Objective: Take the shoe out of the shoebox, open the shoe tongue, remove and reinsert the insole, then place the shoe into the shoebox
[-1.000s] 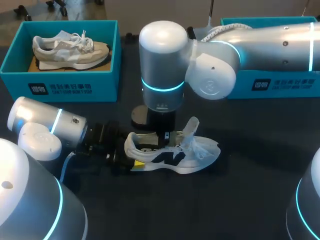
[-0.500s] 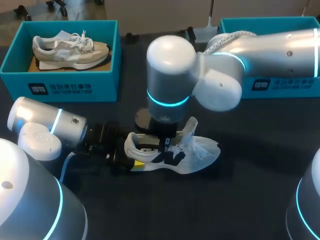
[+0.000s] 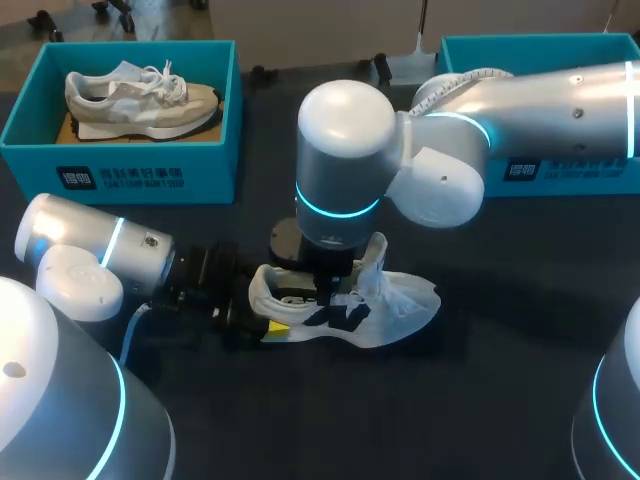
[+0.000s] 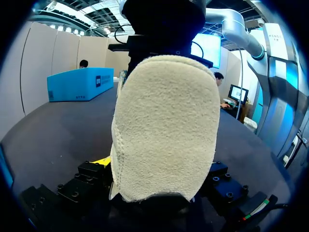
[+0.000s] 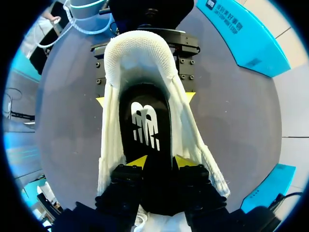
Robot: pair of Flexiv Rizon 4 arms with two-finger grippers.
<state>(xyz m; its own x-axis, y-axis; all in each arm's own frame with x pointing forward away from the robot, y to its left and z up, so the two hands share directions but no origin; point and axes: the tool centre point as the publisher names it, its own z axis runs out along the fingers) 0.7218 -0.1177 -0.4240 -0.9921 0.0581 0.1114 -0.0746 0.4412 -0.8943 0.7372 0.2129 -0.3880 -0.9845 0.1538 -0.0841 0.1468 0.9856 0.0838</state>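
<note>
A white mesh shoe [image 3: 395,305] lies on its sole on the dark table, toe to the right, tongue pulled up. My left gripper [image 3: 268,322] is shut on its heel; the yellow fingertips [image 5: 100,101] press both sides, and the suede heel [image 4: 164,130] fills the left wrist view. My right gripper [image 3: 328,290] points straight down into the shoe's mouth. Its yellow tips stand a little apart, so the right gripper [image 5: 161,162] is open just over the black insole [image 5: 145,123], which lies flat inside the shoe with its white logo showing.
A teal shoebox [image 3: 120,160] at the back left holds a beige shoe [image 3: 140,95]. A second teal shoebox [image 3: 560,165] stands at the back right, mostly behind my right arm. Bare dark table lies in front of the shoe.
My right wrist has shifted a little right and lower over the shoe, and its fingers have parted from shut. The left arm and the shoe have kept still.
</note>
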